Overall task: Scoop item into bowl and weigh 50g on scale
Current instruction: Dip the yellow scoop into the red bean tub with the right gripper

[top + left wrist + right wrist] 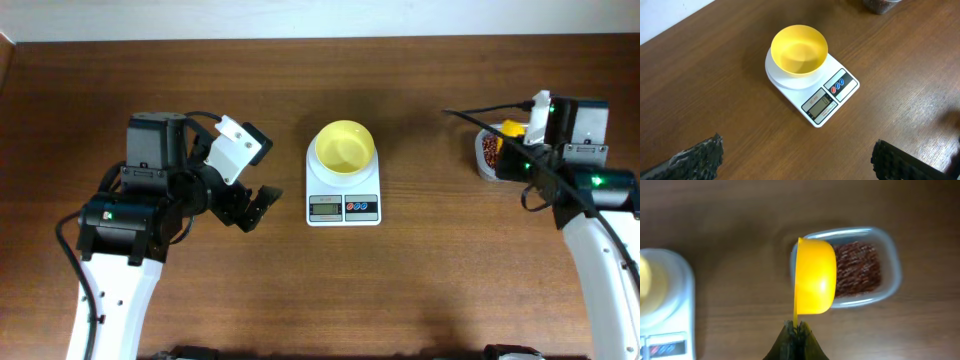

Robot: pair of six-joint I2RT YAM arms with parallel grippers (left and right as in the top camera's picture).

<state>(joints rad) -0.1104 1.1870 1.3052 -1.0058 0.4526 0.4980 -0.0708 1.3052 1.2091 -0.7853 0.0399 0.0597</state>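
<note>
Wooden tabletop (400, 290) with two white-and-black arms, one at each side. The left end effector (257, 207) hangs just left of the scale, its fingers (695, 160) spread wide apart and empty. The white kitchen scale (343, 195) lies at centre, with a grey display beside red and blue buttons; its digits and printing are too small to read. The empty pale yellow bowl (345, 150) sits on the scale's platform. At far right a clear rectangular tub (892, 280) holds the dark red-brown beans (860, 270). The right end effector (797, 330) is closed on the handle of a yellow scoop (815, 277), turned on edge over the tub's left end; its contents cannot be seen.
</note>
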